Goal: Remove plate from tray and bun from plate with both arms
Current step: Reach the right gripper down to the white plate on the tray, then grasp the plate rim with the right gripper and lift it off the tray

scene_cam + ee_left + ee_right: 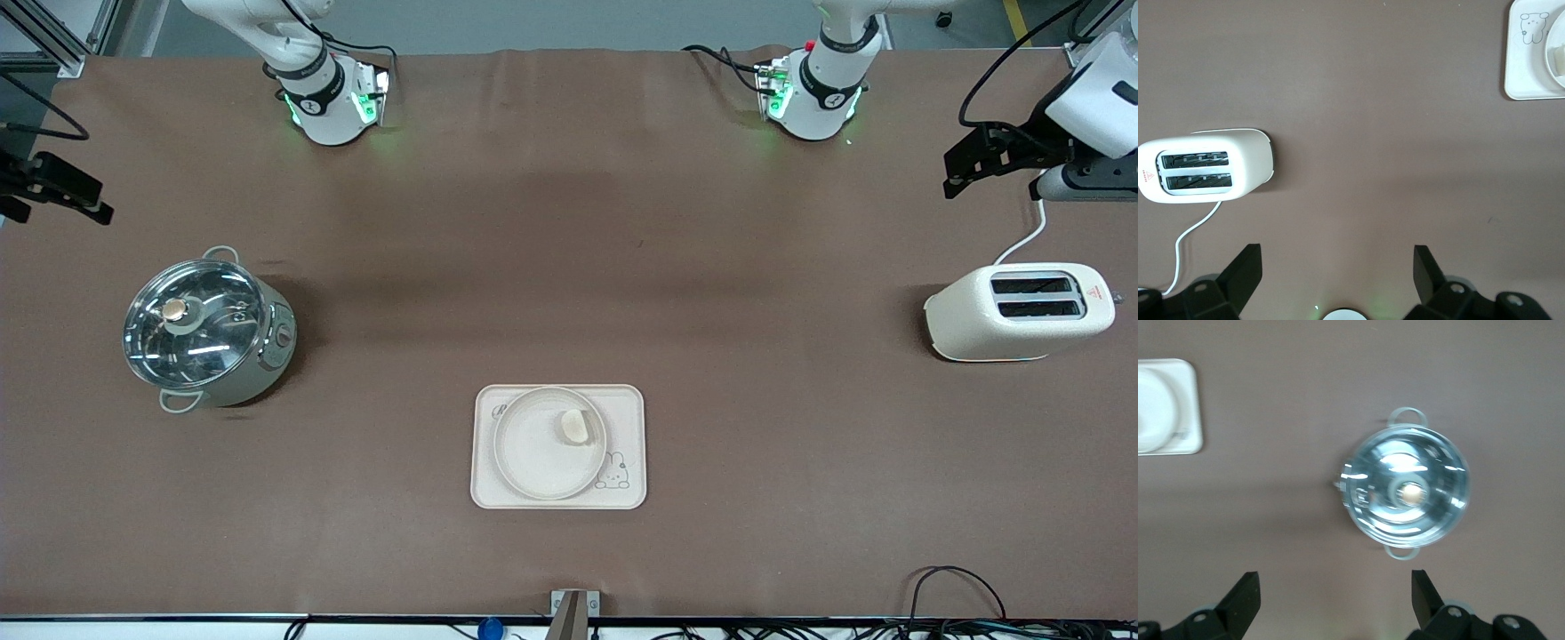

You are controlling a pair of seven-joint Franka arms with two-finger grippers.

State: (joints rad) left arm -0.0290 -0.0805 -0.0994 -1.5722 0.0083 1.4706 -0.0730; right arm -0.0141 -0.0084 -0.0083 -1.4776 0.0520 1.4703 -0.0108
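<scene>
The round cream-white plate [533, 453] lies on the rectangular cream tray [627, 402] near the table's front edge, midway between the arms. The small pale bun [575, 427] sits on the plate, toward its rim at the left arm's end. The left gripper [960, 167] hangs open and empty over the table's end, above the toaster; its wrist view shows it open [1336, 257], with the tray's corner [1525, 73] and the bun [1558, 59]. The right gripper [55, 197] hangs open and empty over the other end, near the pot; it is open in its wrist view [1335, 580].
A lidded steel pot [206, 329] stands toward the right arm's end and shows in the right wrist view [1405, 490]. A cream toaster [1018, 311] with a white cord stands toward the left arm's end and shows in the left wrist view [1205, 167].
</scene>
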